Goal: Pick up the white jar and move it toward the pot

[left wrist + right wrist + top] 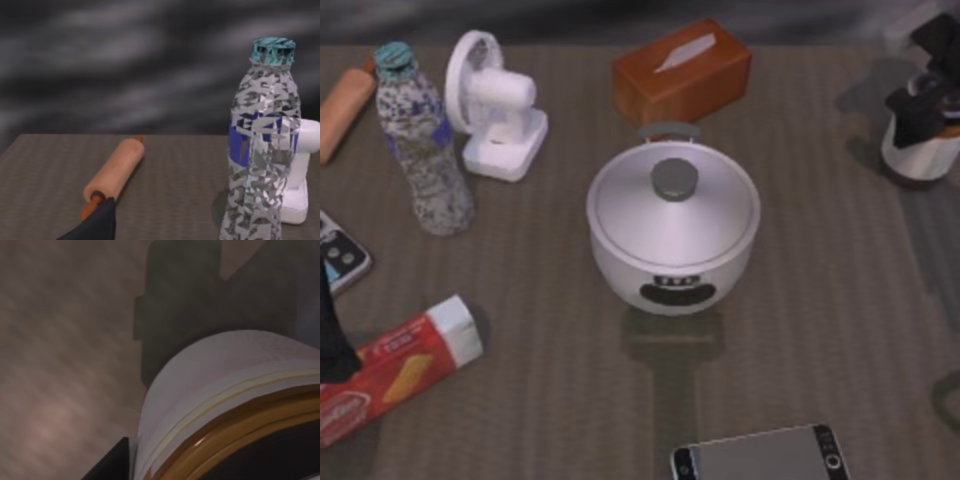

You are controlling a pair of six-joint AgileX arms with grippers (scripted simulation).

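The white jar (918,157) stands at the table's far right edge, its white label, amber band and dark lid filling the right wrist view (215,385). My right gripper (925,100) sits over its top, and one dark finger (112,465) lies against the jar's side, so the gripper is shut on it. The pot (672,225), white-silver with a domed lid, grey knob and black front panel, sits mid-table, well to the jar's left. My left gripper (330,340) is parked at the left edge.
A brown tissue box (682,68) lies behind the pot. A white fan (498,105), a speckled water bottle (420,140) and a rolling pin (345,105) stand at back left. A red biscuit pack (395,365) lies front left, a phone (760,455) at the front.
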